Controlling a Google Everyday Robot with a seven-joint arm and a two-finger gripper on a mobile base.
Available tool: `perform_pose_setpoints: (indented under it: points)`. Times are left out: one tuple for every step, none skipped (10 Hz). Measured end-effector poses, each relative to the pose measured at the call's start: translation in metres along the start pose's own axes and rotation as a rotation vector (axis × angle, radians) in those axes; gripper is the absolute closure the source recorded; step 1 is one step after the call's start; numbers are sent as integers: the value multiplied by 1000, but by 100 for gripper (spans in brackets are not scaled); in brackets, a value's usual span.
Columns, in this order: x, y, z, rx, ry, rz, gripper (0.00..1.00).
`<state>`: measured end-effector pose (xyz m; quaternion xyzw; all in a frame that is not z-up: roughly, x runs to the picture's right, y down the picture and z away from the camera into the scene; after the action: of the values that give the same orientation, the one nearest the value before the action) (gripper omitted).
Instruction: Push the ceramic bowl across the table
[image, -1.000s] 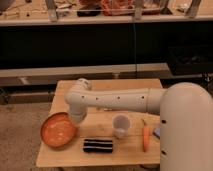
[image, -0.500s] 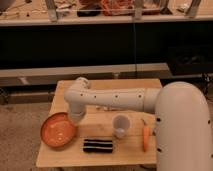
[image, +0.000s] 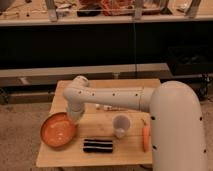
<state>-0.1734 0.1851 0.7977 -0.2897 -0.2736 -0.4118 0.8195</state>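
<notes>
The ceramic bowl (image: 58, 130), wide, shallow and orange with a paler inside, sits at the left side of the light wooden table (image: 125, 155). Its left rim reaches slightly past the table's left edge. My gripper (image: 75, 118) hangs down from the white arm at the bowl's upper right rim, touching it or very close. The arm's big white body fills the right of the view and hides the table's right side.
A small white cup (image: 120, 125) stands mid-table. A black ribbed object (image: 98, 145) lies near the front edge. An orange carrot-like item (image: 145, 138) lies at the right. Small items (image: 107, 107) lie behind the arm. Dark shelving stands behind the table.
The arm's bend above the bowl has shifted slightly upward. The bowl stays at about the same spot at the table's left edge.
</notes>
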Motion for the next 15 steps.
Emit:
perform_pose_setpoints:
  points:
    - [2,-1,0,-4,-4,-7,99]
    - [3,-1,2,-10,-8,-15,99]
    - [3,-3,3,-13,-12,-23,99]
    - [1,-5,5,-14,-16,-30,99]
    - [1,-5,8,-13,-18,-33,99]
    - [1,-4,9,-13,-22,-41,99]
    - [2,-5,10,-12,-23,-45,99]
    - [4,-5,11,-11,-25,-50,99]
    - [7,-5,12,-9,-27,-55,99]
    - [9,-4,13,-5,-31,-54,99]
    - [10,-4,14,-3,-33,-53,99]
    - [12,-2,16,-2,-36,-55,99]
    - [13,-2,16,0,-38,-57,99]
    - [17,0,17,3,-43,-57,99]
    - [23,1,17,8,-45,-56,99]
